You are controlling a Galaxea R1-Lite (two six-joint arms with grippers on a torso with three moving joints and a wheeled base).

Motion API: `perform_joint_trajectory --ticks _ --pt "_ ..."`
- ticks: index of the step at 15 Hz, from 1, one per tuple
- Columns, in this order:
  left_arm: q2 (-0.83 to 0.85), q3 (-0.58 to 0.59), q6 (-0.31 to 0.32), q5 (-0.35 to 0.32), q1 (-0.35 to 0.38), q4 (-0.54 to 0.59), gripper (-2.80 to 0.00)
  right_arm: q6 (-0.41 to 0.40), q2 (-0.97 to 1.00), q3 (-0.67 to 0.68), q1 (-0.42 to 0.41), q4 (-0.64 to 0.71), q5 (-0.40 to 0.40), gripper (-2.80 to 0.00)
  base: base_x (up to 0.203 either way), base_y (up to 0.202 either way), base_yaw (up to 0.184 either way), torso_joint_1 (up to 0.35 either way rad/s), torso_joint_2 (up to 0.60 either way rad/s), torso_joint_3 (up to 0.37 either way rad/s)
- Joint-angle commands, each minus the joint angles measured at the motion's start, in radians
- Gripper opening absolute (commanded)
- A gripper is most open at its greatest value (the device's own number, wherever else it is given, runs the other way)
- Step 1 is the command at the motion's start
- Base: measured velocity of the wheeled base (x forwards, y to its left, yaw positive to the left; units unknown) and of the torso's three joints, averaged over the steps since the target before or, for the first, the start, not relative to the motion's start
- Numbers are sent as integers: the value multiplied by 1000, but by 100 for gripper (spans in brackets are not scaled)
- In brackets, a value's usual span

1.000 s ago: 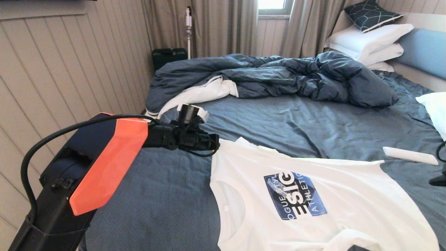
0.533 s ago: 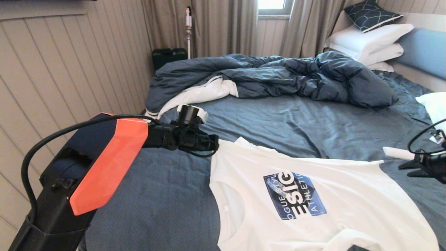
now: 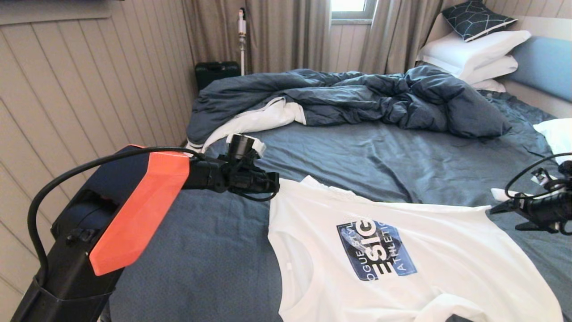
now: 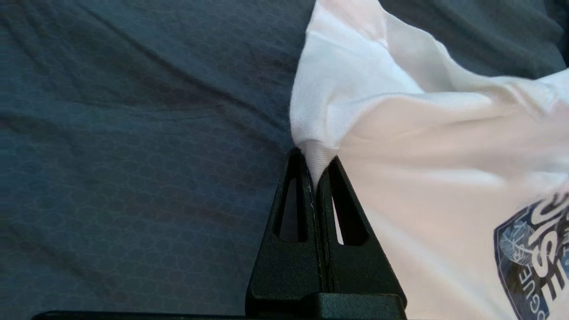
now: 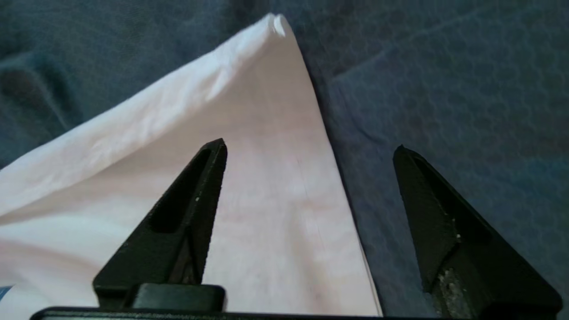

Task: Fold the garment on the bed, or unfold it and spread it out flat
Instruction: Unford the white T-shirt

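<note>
A white T-shirt [image 3: 402,259] with a blue printed logo [image 3: 376,250] lies spread on the dark blue-grey sheet of the bed [image 3: 357,156]. My left gripper [image 3: 271,190] is shut on the shirt's left shoulder corner [image 4: 316,153], the cloth bunched between its fingers. At the shirt's far right corner [image 5: 275,26] hovers my right gripper [image 3: 496,209], open; one finger is over the white cloth [image 5: 266,200] and the other over the bare sheet [image 5: 444,111]. The shirt's near edge runs out of view.
The rumpled duvet [image 3: 357,98] with a white lining lies across the back of the bed. White pillows [image 3: 473,53] and the light blue headboard [image 3: 545,62] are at the back right. A white flat object [image 3: 500,194] lies behind my right gripper. A panelled wall [image 3: 67,112] runs along the left.
My right arm has come in from the right edge and moved left to the shirt's right corner. My left gripper has kept its hold and barely moved.
</note>
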Motion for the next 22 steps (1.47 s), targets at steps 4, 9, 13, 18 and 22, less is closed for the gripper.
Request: perform_joint_trajectory --ticks 4,9,13,18,22 --pt "2 0 -2 -2 14 -3 -280 -1 25 -8 22 2 -2 0 0 0 0 0 0 0" --pt "7 0 -2 -2 17 -3 -280 -2 17 37 71 -26 -40 0 0 0 0 0 0 0" --pt "8 2 -5 -2 17 2 -280 -2 18 41 105 -41 -101 0 0 0 0 0 0 0" --pt "8 5 -5 -2 15 4 -280 -1 25 57 149 -41 -113 -280 0 0 0 0 0 0" --pt "8 6 -6 2 17 0 -280 -1 25 52 155 -41 -114 -280 0 0 0 0 0 0"
